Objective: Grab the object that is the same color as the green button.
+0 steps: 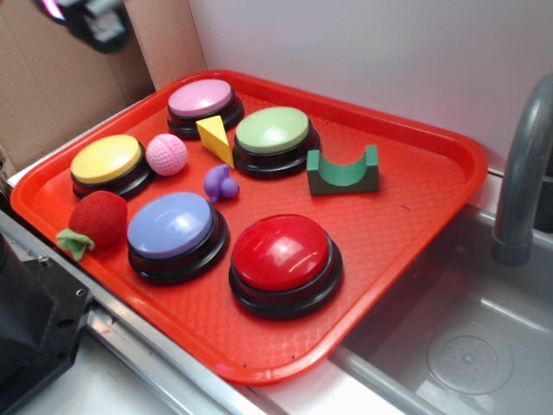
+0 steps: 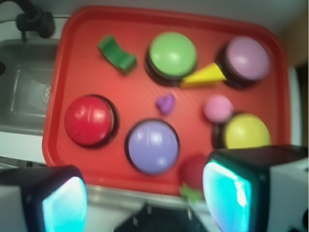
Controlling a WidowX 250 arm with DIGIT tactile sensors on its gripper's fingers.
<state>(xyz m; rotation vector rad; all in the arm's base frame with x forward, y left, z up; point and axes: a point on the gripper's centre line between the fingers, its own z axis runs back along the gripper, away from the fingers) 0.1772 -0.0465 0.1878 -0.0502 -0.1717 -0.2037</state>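
Observation:
The dark green arch block (image 1: 343, 171) lies on the red tray (image 1: 415, 225), notch up, to the right of the pale-green button (image 1: 273, 131). In the wrist view the block (image 2: 117, 53) is at the upper left and the green button (image 2: 172, 54) beside it. My gripper (image 2: 145, 205) is open and empty, high above the tray's near edge, far from the block. Its cyan pads (image 2: 63, 208) frame the bottom of the wrist view. In the exterior view only a dark part of the arm (image 1: 91, 19) shows at the top left.
On the tray: pink button (image 1: 201, 99), yellow button (image 1: 107, 159), blue button (image 1: 173, 226), red button (image 1: 282, 253), yellow wedge (image 1: 217, 138), pink ball (image 1: 166, 155), small purple toy (image 1: 220, 182), red plush strawberry (image 1: 95, 222). A sink (image 1: 467, 346) and grey faucet (image 1: 523, 164) lie right.

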